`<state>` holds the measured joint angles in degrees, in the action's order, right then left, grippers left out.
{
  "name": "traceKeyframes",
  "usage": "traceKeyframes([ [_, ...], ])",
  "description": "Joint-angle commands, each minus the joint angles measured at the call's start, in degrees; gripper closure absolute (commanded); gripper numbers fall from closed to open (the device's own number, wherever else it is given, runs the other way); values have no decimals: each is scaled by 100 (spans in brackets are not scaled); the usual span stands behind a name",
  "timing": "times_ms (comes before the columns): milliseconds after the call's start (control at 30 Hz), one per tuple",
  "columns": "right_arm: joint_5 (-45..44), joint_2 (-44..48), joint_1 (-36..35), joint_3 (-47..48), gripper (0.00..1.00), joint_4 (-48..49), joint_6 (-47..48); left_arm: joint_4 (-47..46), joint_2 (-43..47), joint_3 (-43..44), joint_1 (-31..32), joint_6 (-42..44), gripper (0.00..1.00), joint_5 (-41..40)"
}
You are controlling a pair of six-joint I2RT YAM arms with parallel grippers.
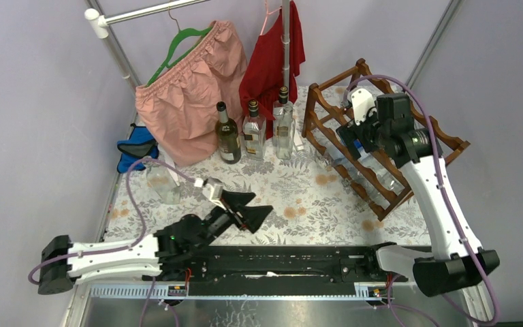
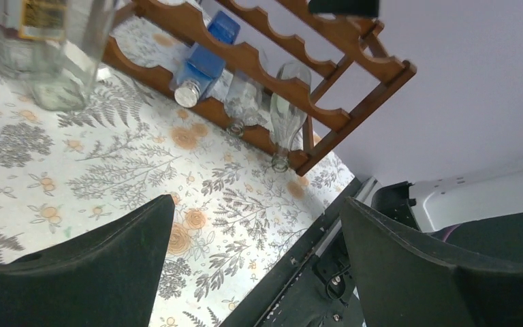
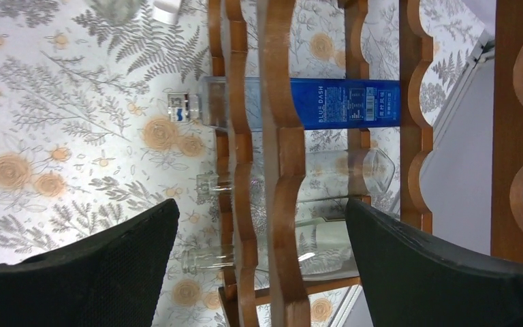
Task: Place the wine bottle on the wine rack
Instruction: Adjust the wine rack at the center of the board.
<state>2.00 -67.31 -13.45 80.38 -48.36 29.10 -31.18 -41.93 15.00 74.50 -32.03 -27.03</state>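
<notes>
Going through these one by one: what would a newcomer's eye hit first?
The reddish-brown wooden wine rack at the right rear, a blue-labelled clear bottle lying in it, the right arm's fingers open above it. A dark green wine bottle stands at the back centre beside a hanging pink skirt.

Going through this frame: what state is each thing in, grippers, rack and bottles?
wine rack: standing, three bottles lying in its lowest tier.
blue-labelled bottle: lying in the rack.
dark wine bottle: upright on the tablecloth, not racked.
two clear bottles: upright beside it.
left gripper: open, empty, above the tablecloth.
right gripper: open, empty, over the wine rack.
</notes>
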Motion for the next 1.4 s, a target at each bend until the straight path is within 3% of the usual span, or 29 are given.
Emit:
traceKeyframes([
  [0,95,-403,329,103,0,216,45,1591,1319,-166,-41,274,1,-244],
  [100,570,-716,571,245,7,66,81,2132,1979,-135,-41,159,1,-87],
  [233,843,-935,642,290,16,-91,207,2368,2214,-82,-48,67,1,87],
  [433,986,-977,653,335,36,-191,261,2305,1885,150,-50,137,1,186],
  [533,1006,-986,660,370,55,-245,263,2320,1652,319,-49,216,1,224],
  [900,980,-501,730,328,85,-589,129,1815,965,592,-50,907,1,224],
  [1100,957,-95,730,114,93,-792,92,1935,822,752,-54,949,1,311],
  [1367,641,371,730,-105,95,-919,78,1923,1186,555,-58,763,1,291],
])
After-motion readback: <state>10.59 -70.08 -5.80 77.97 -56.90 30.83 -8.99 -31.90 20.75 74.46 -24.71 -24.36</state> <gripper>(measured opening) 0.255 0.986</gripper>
